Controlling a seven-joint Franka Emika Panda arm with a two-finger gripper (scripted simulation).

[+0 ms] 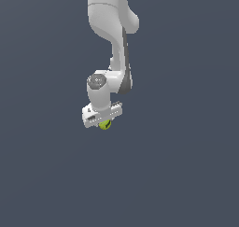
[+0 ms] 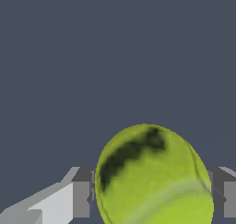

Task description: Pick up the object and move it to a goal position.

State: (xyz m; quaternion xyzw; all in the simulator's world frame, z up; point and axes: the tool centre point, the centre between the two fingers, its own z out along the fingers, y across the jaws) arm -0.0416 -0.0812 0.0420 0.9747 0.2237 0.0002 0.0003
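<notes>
in the wrist view, one grey finger pad [image 2: 82,193] sits at one flank of the ball [image 2: 152,177] (yellow-green, with a dark curved marking) and a second pad at the other flank, seemingly touching it. in the exterior view the gripper [image 1: 103,122] clasps the ball [image 1: 105,124] beneath the white arm [image 1: 109,39].

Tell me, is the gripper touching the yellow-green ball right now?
Touching. In the wrist view the ball fills the space between the gripper fingers, which press its sides with no gap.
</notes>
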